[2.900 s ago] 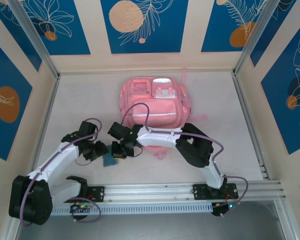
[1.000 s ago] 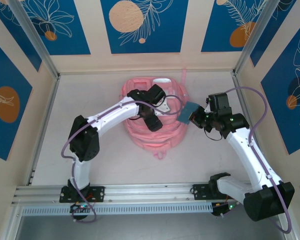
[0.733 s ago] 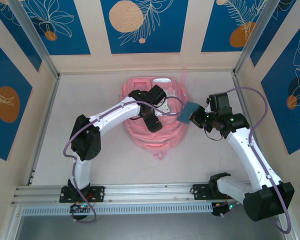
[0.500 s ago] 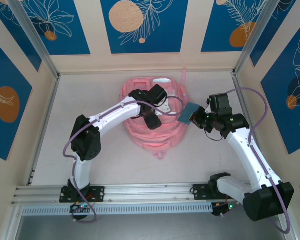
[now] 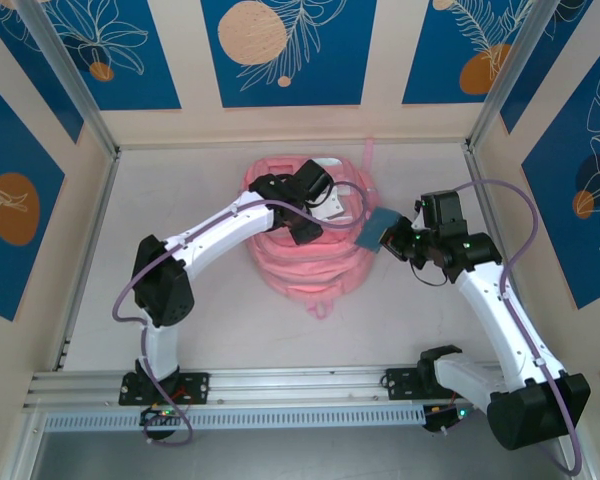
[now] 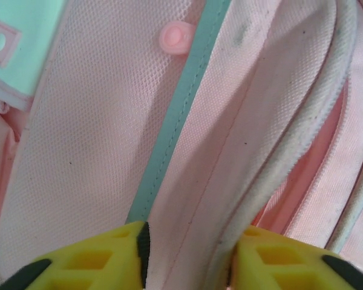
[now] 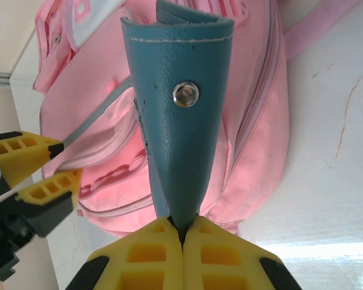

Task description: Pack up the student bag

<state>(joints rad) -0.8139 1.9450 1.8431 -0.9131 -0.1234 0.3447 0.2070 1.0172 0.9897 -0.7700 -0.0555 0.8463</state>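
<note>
The pink student bag (image 5: 310,268) lies mid-table, its front bunched up. My left gripper (image 5: 302,226) sits on top of it. In the left wrist view its yellow fingers (image 6: 103,257) have a fold of pink fabric with a white zip edge (image 6: 290,145) between them, and the left gripper (image 6: 190,241) is closing on the bag. Just right of the bag, my right gripper (image 5: 398,242) is shut on a blue leather pouch (image 5: 377,229). The pouch (image 7: 181,121) with its metal snap stands up from the right gripper (image 7: 183,228), over the bag (image 7: 254,121).
A pink strap (image 5: 368,155) trails behind the bag toward the back wall. Patterned walls and metal posts close in the table (image 5: 180,300) on three sides. A metal rail (image 5: 300,380) runs along the near edge. Bare tabletop lies left and right of the bag.
My left gripper has moved up and over the bag. The right arm with the pouch has risen and swung out to the right of the bag.
</note>
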